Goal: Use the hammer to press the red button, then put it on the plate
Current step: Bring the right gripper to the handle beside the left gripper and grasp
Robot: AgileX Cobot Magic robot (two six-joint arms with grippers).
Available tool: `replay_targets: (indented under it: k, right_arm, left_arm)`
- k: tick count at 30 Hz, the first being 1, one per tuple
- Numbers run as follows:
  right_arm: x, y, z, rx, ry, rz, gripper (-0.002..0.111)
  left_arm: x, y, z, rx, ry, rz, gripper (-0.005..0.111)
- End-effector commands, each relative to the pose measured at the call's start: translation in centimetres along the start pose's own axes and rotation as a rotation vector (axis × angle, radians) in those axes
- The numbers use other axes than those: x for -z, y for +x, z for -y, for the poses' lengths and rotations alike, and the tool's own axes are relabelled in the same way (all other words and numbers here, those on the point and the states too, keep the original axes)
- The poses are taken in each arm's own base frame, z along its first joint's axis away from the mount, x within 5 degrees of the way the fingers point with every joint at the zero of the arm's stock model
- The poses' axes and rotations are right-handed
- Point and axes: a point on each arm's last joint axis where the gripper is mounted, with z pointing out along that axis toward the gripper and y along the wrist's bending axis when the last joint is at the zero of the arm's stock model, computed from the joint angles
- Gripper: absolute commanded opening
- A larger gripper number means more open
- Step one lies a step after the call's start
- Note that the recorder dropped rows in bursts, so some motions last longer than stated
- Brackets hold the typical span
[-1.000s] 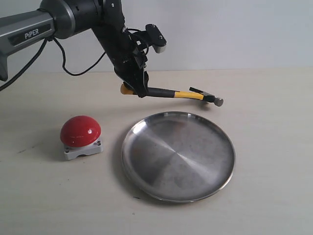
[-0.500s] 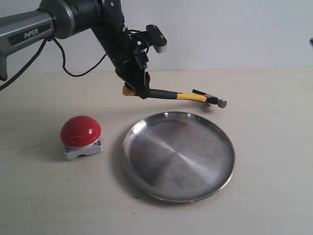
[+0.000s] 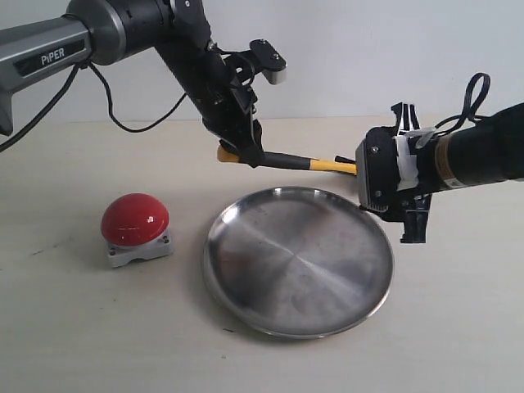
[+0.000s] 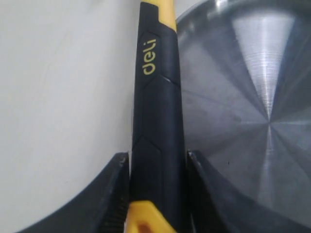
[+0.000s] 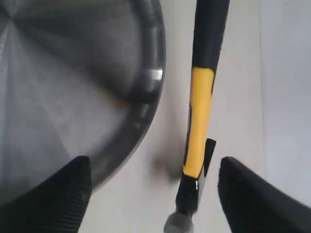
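Now, one hammer (image 3: 307,161), one red button (image 3: 135,219), one plate (image 3: 299,262) showing bare steel; left tool (image 3: 244,150) pinches the hammer's black handle, right tool (image 5: 155,189) spread wide near its head.

Exterior overview, wrist close-ups (common: hammer (image 3: 307,161), plate (image 3: 299,262))

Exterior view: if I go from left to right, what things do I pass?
red button → plate → right gripper. The hammer stretches sideways across the plate's span, so it has no clear place.
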Motion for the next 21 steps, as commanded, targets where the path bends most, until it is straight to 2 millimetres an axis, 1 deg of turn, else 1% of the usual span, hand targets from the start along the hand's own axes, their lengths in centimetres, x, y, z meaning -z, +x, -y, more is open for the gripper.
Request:
replay_targets:
  k: [1, 5, 10, 14, 21]
  right_arm:
    - [-1.3, -0.1, 0.6, -0.060, 0.014, 0.037, 0.074]
    - [-2.7, -0.1, 1.5, -0.075, 0.027, 0.061, 0.070]
    - [-4.2, 0.1, 2.8, -0.081, 0.046, 0.070, 0.070]
    - [-5.4, 0.4, 2.9, -0.083, 0.039, 0.073, 0.070]
    - [-6.7, 0.6, 3.2, -0.092, 0.043, 0.090, 0.070]
  left_arm:
    - [0.7, -0.4, 0.4, 0.007, 0.025, 0.029, 0.000]
    - [0.7, -0.4, 0.4, 0.008, 0.028, 0.030, 0.000]
    - [0.7, -0.5, 0.4, 0.010, 0.029, 0.034, 0.000]
    - [0.7, -0.7, 0.5, 0.015, 0.041, 0.056, 0.000]
    - [0.8, -1.0, 0.7, 0.008, 0.063, 0.091, 0.000]
